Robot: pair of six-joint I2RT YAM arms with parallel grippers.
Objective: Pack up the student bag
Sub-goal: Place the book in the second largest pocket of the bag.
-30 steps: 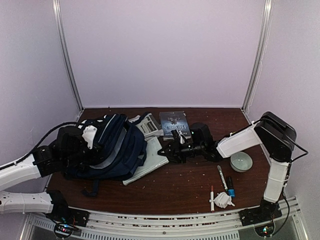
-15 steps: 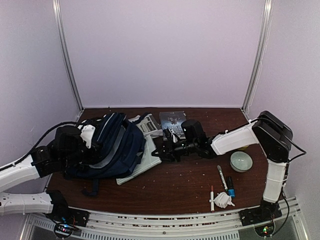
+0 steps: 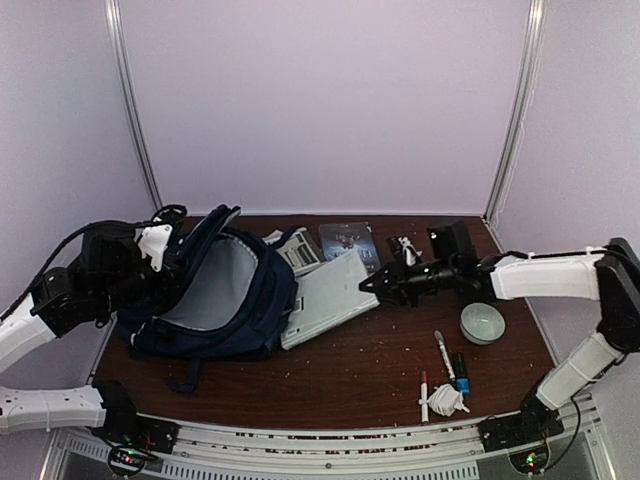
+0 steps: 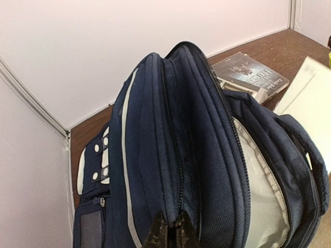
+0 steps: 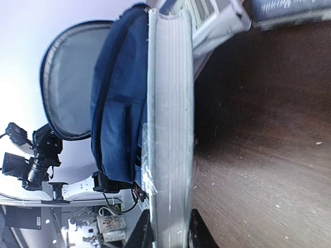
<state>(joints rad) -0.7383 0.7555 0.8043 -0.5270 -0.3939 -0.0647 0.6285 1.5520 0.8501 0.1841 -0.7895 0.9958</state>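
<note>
— Where is the student bag (image 3: 235,300)?
— On the left of the table (image 3: 350,375), its mouth gaping. My left end effector (image 4: 168,230) is pinched tight on the upper rim, lifting it open.
— And your right?
— My right end effector (image 5: 169,231) is clamped on the pale book (image 3: 330,295), whose far end is against the bag's side. I judge this is the loading step. Next I should steer the book into the mouth.

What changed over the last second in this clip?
The left gripper, shut on the student bag, has lifted its top edge, opening the mouth wide. The right gripper, clamped on the pale book, pulled back to the right, dragging the book with it. The bowl, pens and dark book stayed put.
</note>
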